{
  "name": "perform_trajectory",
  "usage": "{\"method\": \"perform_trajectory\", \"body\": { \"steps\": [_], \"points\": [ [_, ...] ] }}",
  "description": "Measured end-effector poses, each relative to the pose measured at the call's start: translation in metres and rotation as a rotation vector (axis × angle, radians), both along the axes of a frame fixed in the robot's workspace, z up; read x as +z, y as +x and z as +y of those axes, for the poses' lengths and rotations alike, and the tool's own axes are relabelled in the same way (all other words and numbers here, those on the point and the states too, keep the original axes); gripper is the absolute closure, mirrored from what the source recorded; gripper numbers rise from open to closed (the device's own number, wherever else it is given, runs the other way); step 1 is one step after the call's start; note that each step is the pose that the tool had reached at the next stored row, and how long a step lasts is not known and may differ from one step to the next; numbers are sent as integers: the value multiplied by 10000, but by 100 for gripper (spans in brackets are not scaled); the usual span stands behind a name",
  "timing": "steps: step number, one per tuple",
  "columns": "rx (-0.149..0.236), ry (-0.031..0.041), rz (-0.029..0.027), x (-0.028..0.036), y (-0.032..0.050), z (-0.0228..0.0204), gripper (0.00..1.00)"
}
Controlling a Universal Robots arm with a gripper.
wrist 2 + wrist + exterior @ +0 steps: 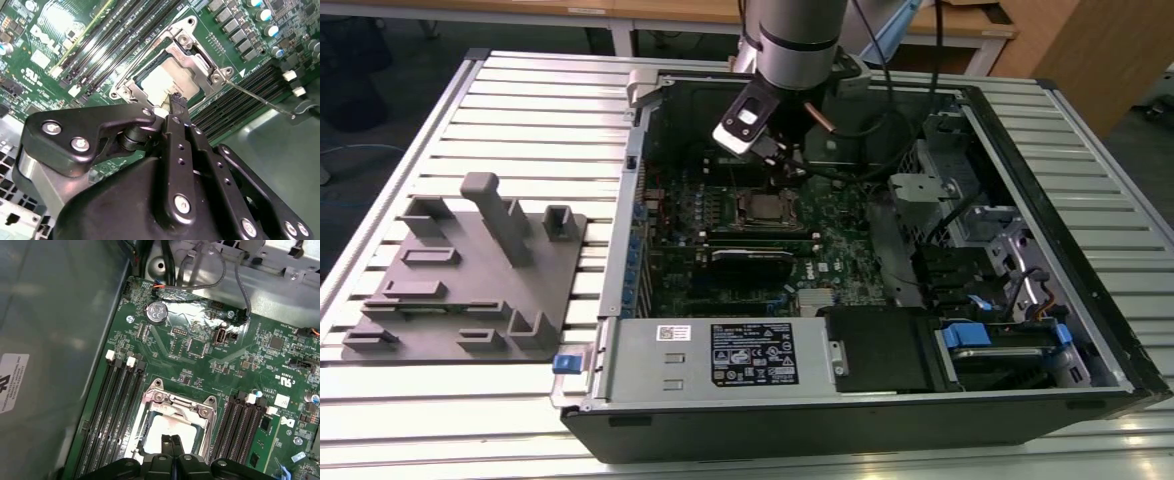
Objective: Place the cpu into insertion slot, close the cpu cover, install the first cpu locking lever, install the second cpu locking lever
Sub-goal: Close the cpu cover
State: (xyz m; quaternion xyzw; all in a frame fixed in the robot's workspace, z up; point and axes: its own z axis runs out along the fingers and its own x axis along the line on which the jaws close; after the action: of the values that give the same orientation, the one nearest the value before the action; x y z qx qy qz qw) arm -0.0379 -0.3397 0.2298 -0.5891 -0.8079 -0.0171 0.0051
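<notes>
I'm reading the jaws as pinched together, empty, hovering directly over the cpu [170,427], which is lying framed by the seemingly lowered cover [175,402]; a thin lever [260,97] is jutting sideways from the cover's corner, near the jaws.

Silver-grey cylindrical arm [794,40]; matte black claw [176,101] studded with silver screws [182,203].
</notes>
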Motion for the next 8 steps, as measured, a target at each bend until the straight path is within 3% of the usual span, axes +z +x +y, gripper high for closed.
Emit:
{"method": "perform_trajectory", "body": {
  "steps": [8],
  "points": [
    [1441,0,0,-1,0,0,89]
  ]
}}
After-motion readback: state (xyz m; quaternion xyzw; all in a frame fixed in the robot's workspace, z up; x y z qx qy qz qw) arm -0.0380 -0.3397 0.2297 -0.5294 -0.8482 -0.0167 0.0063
